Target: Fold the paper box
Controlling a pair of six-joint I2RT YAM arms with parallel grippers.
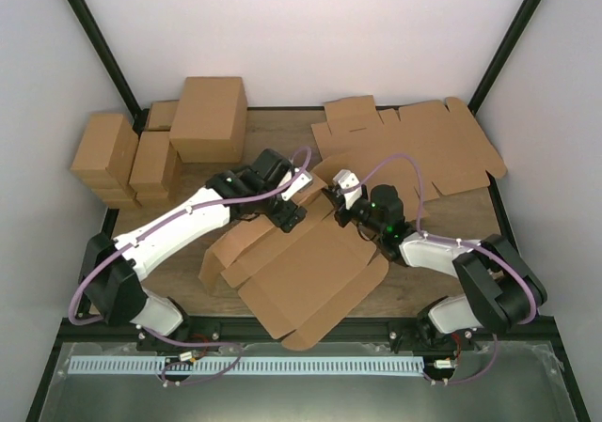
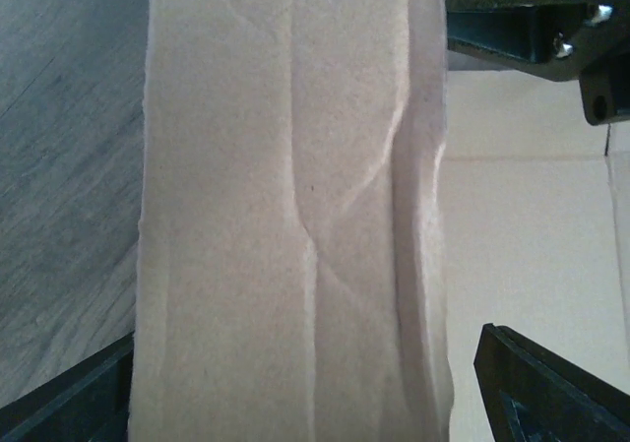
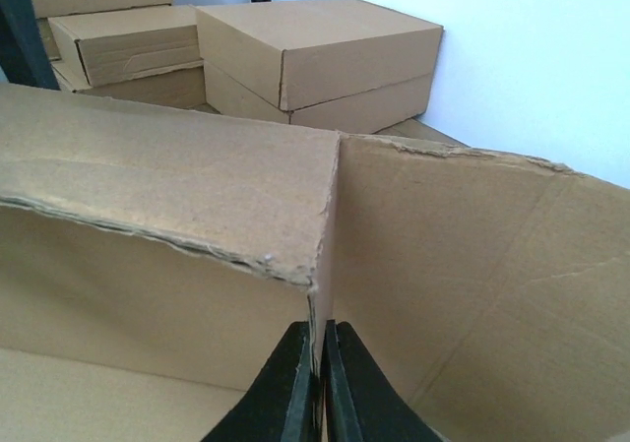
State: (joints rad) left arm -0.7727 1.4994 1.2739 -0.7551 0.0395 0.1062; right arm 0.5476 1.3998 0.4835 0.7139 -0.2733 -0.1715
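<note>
right gripper (image 3: 321, 388) pinches a raised wall of the paper box (image 3: 197, 186) — left gripper (image 2: 295, 398) gapes wide astride another flap.

No text, label, brand, number or sign can be read in any view; the paper box (image 1: 310, 276) and the folded cartons (image 1: 209, 117) show plain brown cardboard.

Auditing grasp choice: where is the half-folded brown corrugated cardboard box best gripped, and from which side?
Probably the raised wall at its corner edge, from inside the brown corrugated cardboard box: it stands thin, so the shut right gripper pinches across it.
</note>
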